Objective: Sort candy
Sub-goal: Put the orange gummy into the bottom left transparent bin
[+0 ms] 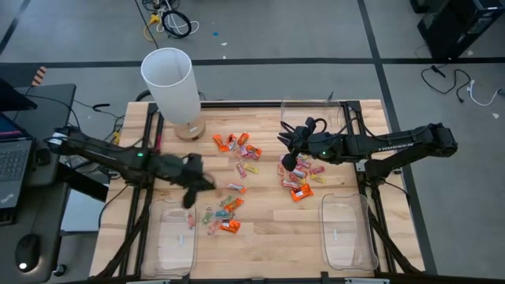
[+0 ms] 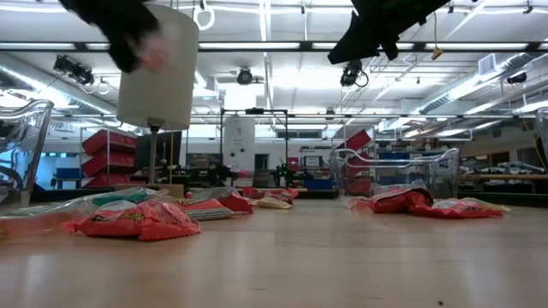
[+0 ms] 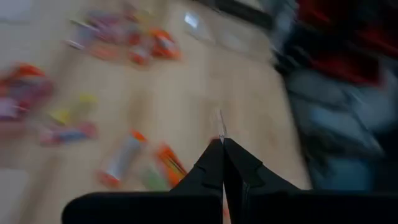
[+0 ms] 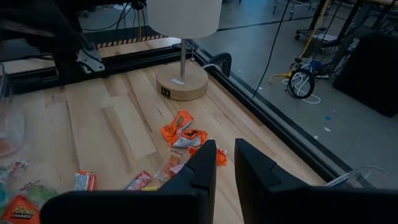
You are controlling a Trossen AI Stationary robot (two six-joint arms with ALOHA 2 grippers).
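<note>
The candy (image 1: 237, 170), small sweets in orange, pink-and-yellow and pale green wrappers, lies scattered on the middle of the wooden table (image 1: 268, 229), also seen in the low view (image 2: 137, 221) and the right wrist view (image 4: 180, 127). My left gripper (image 1: 192, 189) hangs blurred above the left cluster, shut, with a pinkish candy at its tips. My right gripper (image 1: 288, 162) hovers high over the right cluster. Its fingers (image 4: 205, 168) stand a narrow gap apart with nothing between them. My left gripper pinches a small candy between its shut fingertips. The low view shows it as a pink blur (image 2: 155, 53). In the left wrist view only a thin clear sliver of wrapper (image 3: 220, 123) sticks out past the tips. The fingers slant down, and the candy is lifted clear of the table.
A white-shaded lamp (image 1: 170, 79) stands on a round wooden base at the far left. Clear plastic trays sit at the near left (image 1: 170, 237), the near right (image 1: 347, 233) and the far right (image 1: 308, 114). Bare wood lies between the two near trays.
</note>
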